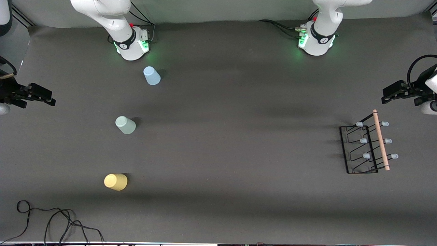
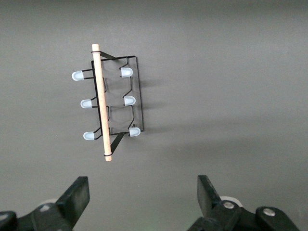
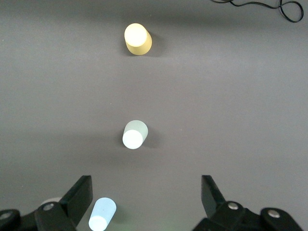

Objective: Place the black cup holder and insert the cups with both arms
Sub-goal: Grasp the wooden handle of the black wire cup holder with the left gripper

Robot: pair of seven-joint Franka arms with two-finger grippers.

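Standing at the left arm's end of the table, the black cup holder (image 1: 367, 147) is found below the open, empty left gripper (image 2: 139, 199), its wooden rod (image 2: 100, 103) lying crosswise to the jaw gap. Right gripper (image 3: 147, 202), also open and empty, waits over the cups' end.

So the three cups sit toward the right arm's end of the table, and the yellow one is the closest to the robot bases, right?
Not quite. The three cups do sit toward the right arm's end, but the light blue cup is closest to the bases; the yellow cup is the farthest from them. The front view shows this.
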